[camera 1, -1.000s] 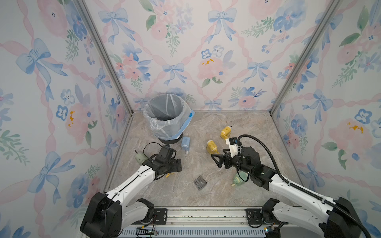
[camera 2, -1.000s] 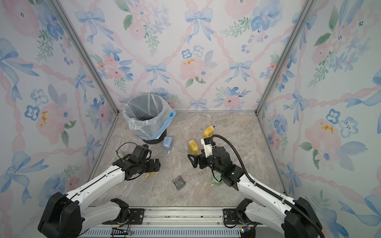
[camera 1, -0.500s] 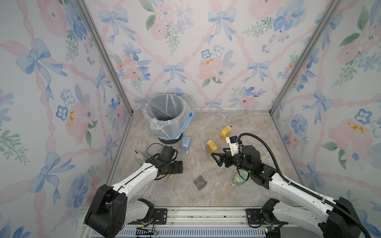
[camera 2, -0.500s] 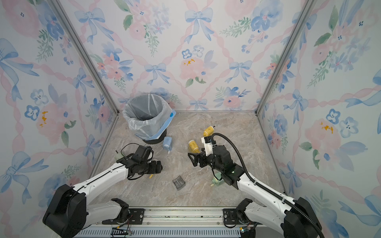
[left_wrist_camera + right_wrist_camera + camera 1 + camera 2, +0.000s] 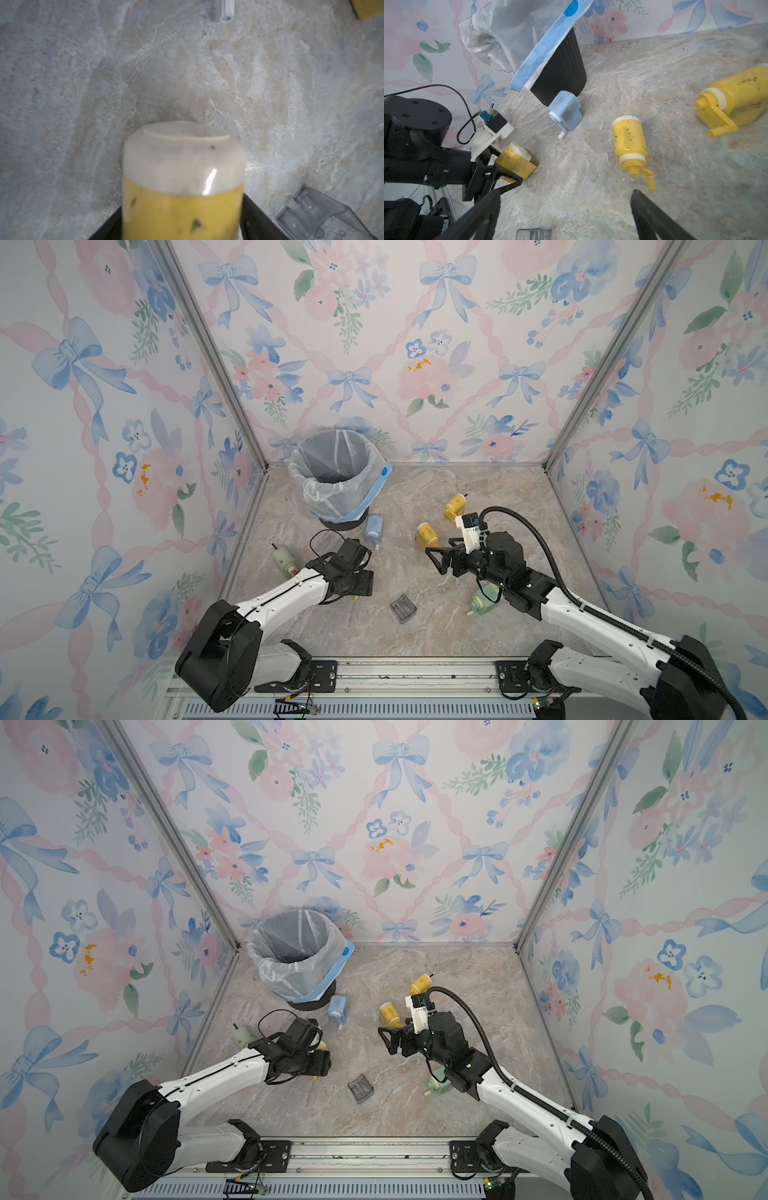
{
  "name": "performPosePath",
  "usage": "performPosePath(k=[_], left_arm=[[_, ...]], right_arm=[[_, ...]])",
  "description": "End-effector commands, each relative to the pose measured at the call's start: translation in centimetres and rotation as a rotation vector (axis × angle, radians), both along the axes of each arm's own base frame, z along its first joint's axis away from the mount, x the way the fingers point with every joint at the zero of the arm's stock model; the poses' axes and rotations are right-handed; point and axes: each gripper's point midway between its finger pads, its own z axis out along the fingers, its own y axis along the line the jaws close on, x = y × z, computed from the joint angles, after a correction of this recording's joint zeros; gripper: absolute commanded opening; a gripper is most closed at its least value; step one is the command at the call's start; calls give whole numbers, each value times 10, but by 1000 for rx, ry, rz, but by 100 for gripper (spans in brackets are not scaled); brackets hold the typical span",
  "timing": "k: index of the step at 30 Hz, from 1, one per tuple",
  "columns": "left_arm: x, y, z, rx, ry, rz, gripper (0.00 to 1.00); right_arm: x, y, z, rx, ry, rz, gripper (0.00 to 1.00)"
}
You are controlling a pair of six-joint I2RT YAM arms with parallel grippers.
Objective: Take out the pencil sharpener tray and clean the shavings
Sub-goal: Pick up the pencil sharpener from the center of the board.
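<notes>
In both top views the left gripper (image 5: 364,583) (image 5: 322,1063) covers nearly all of the yellow sharpener (image 5: 320,1046), left of centre in the frame, and I see only slivers of yellow. My left wrist view shows far more. There the sharpener (image 5: 182,203) fills the lower middle, white cap end pointing away from the camera, with black fingers (image 5: 256,216) close along both flanks. The right wrist view shows it side on at frame left, lying on the table (image 5: 654,104) between those fingers. I cannot tell whether they press it or only bracket it

The tray (image 5: 403,608) (image 5: 360,1089) lies loose on the table at lower centre in the top views, just right of the left gripper and apart from it. It sits in the lower right corner of the left wrist view (image 5: 324,216). I cannot tell whether shavings lie in it

The right gripper (image 5: 434,561) (image 5: 565,192) hangs right of centre with its jaws wide apart, gripping nothing

The bin (image 5: 300,466) stands toward the upper left of the floor. Its inside shows just the folds of its clear bag. A blue sharpener (image 5: 374,529) lies just beside its base
</notes>
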Motion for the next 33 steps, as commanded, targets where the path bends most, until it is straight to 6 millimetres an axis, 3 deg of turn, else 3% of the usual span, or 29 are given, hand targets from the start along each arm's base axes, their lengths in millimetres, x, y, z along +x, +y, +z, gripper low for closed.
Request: performPosePath(k=[1,5,12,14,23,26,33], left_arm=[[19,2,15,51,-110,3,72],[27,5,20,81,-173,13,71],[27,4,12,96,-173,-14,64],[27,2,10,91,-170,-32,60],[27,-17,15,66,-199,-134,59],[26,-25,15,57,-197,-176,48],[24,-39,17,60,-205,-247,53]], right_arm=[[5,-1,11,18,-8,-10,97],[6,1,12,22,-7,-9,97],[6,0,14,18,-8,-9,97],[6,-1,14,17,-8,-11,97],[6,-2,11,19,2,-21,97],[6,-3,11,21,4,-23,97],[6,-4,12,21,5,-26,97]])
